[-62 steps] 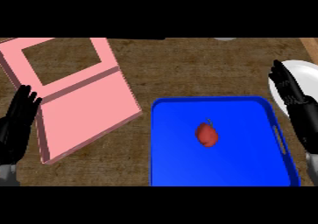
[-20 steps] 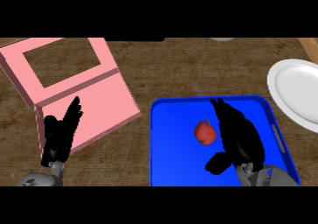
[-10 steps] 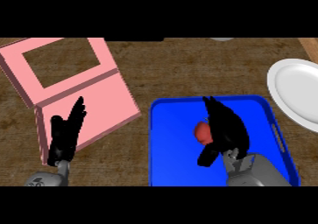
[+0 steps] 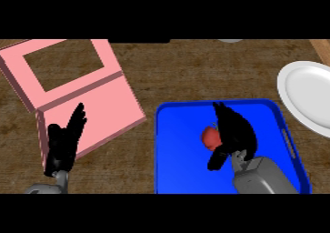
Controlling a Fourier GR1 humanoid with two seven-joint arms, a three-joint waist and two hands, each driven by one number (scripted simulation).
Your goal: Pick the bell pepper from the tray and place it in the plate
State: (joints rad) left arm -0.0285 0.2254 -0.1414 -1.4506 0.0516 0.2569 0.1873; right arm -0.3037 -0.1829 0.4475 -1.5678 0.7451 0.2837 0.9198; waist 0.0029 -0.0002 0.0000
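Small red bell pepper (image 4: 209, 137) on blue tray (image 4: 184, 150), right robot hand (image 4: 233, 133) unclenched beside it

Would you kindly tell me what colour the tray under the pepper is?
The tray is bright blue, seen in the head view, the only one.

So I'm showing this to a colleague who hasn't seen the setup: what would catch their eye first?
The bright blue tray at lower centre, with the red pepper in it and the right hand pressed against the pepper's right side, thumb below it. Next the white plate at the right edge, bare. Then the pink board at upper left, the left hand open over its lower corner.
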